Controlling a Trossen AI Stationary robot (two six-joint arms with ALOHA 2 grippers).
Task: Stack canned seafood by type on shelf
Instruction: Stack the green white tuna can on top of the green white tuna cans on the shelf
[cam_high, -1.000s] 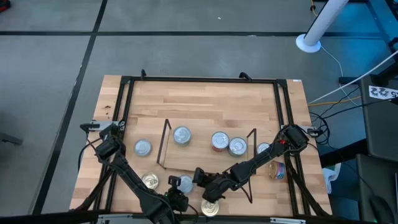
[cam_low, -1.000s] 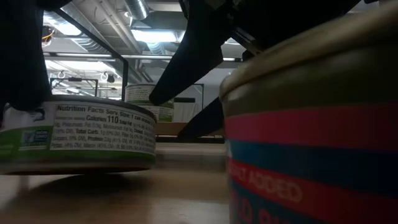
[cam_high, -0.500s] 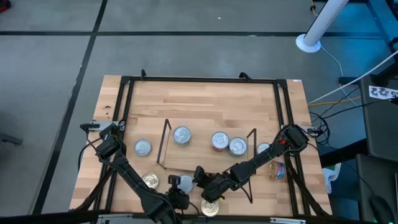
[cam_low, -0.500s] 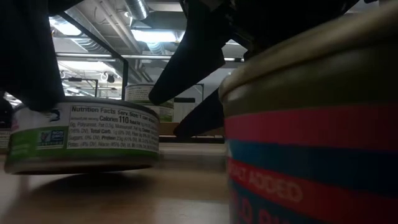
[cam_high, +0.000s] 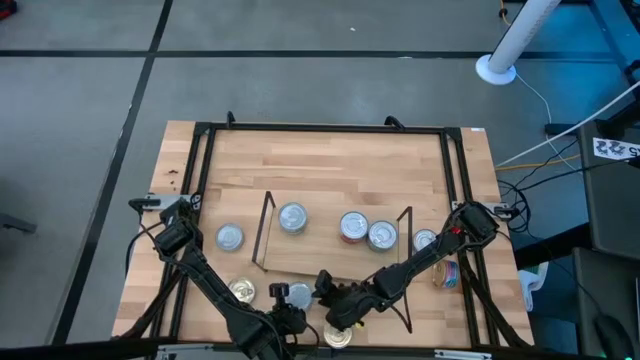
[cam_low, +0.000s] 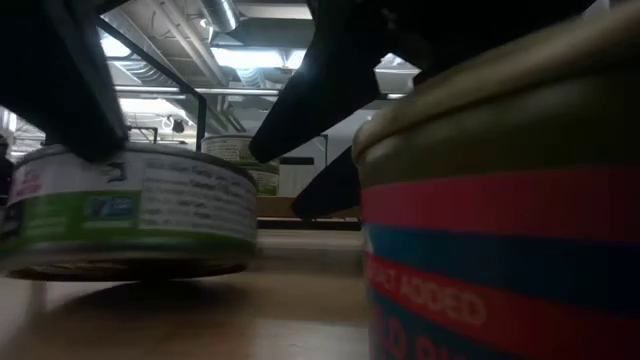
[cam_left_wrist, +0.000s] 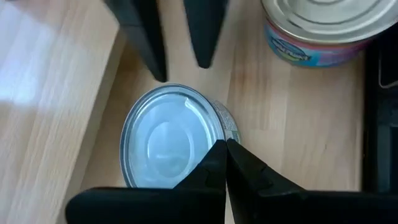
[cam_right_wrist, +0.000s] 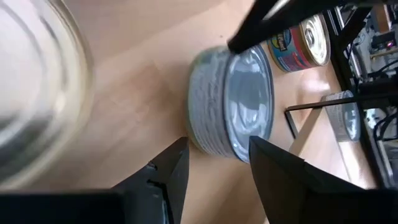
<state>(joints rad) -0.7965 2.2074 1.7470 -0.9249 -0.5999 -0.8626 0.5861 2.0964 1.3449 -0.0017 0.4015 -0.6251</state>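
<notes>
At lower centre of the high view, a silver-topped tin (cam_high: 298, 295) is held tilted just off the tabletop (cam_high: 330, 165) before the shelf (cam_high: 300, 262). It looks rigid, smooth, fairly heavy; best pinched across its rim. Left gripper (cam_left_wrist: 225, 149) fingers are closed at its edge; right gripper (cam_right_wrist: 214, 158) fingers are apart, empty.

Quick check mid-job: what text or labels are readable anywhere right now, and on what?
"ADDED": red band of the near tin, low view; the letters before it are cut off.
Green-banded tin: fine print, too blurred to read.
Pink-and-blue tin: label unreadable.
White tag on the dark box right of the table: marks too small to read.
</notes>
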